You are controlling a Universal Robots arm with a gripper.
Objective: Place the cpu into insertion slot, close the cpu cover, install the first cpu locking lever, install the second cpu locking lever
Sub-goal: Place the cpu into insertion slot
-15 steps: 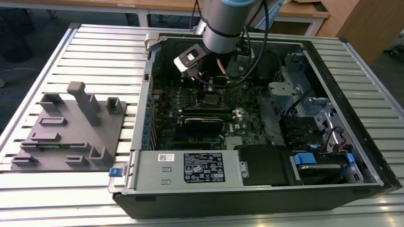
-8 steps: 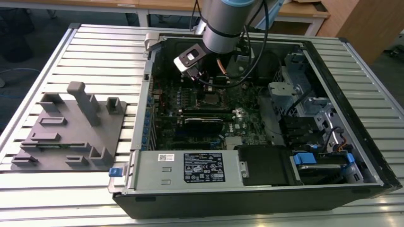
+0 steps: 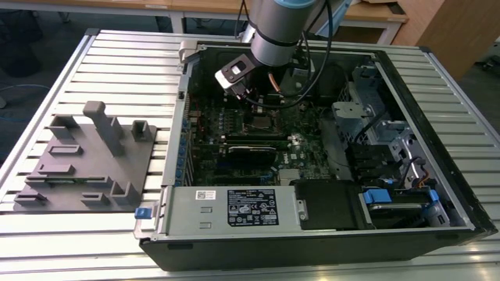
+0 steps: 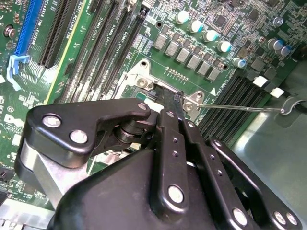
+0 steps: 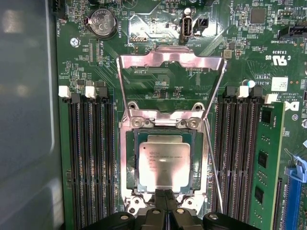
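The arm (image 3: 277,29) reached down into the open computer case (image 3: 312,249), which lay on a slatted table (image 3: 125,58). The case held the green motherboard (image 3: 234,126) and a boxed power supply (image 3: 234,208). A gray fixture (image 3: 86,158) sat on the table well apart from the case.

In the first wrist view the gripper (image 5: 165,194) had its jaws pressed together with nothing between them, and its fingertips were at the near edge of the insertion slot (image 5: 130,167). The slot held the cpu (image 5: 165,163), which lay flat and square inside the rim, directly ahead of the jaws. Beyond the cpu, on the side away from the jaws, the cpu cover (image 5: 170,58) was open. It was swung up on its hinge, and bare board showed through its window.

A thin locking lever (image 5: 213,167) ran past one side of the slot, close beside the jaws and unlatched. The second wrist view showed the same lever (image 4: 244,108) stretching away from the closed fingertips (image 4: 173,98) over the memory slots.

Long black memory slots (image 5: 88,158) flanked the socket on both sides of the jaws. One of the outer slots held a green memory stick (image 5: 266,158).
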